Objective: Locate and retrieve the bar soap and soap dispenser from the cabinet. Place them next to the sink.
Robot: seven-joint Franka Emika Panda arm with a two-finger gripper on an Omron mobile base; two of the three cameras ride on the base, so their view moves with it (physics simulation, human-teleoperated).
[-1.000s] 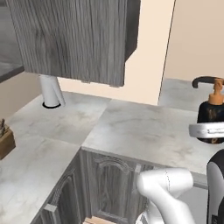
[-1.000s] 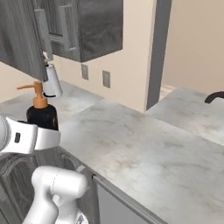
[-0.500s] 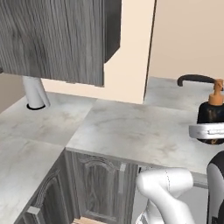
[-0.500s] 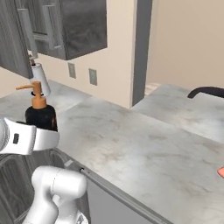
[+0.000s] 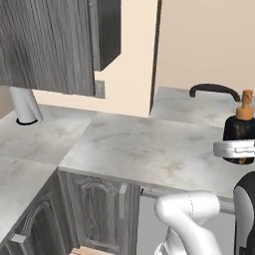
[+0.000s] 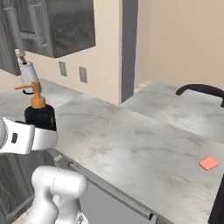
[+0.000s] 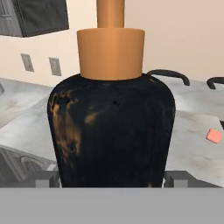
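Gripping the unlabelled soap dispenser [image 7: 111, 131] above the counter [image 6: 144, 144].

My end effector [image 7: 112, 178] holds the soap dispenser [image 6: 40, 116] upright above the near edge of the desk [image 6: 131, 144], a finger on either side of its body. The bar soap [image 6: 208, 163] lies flat on the desk, well off to my right and apart from the dispenser. Behind it, a stool's curved backrest rises beyond the far desk. The cabinet [image 5: 47, 45] hangs on the wall to my left, above the desk. Under it a white jug [image 5: 24, 105] stands near the wall. Lower doors [image 5: 102, 209] sit beneath the desk front.
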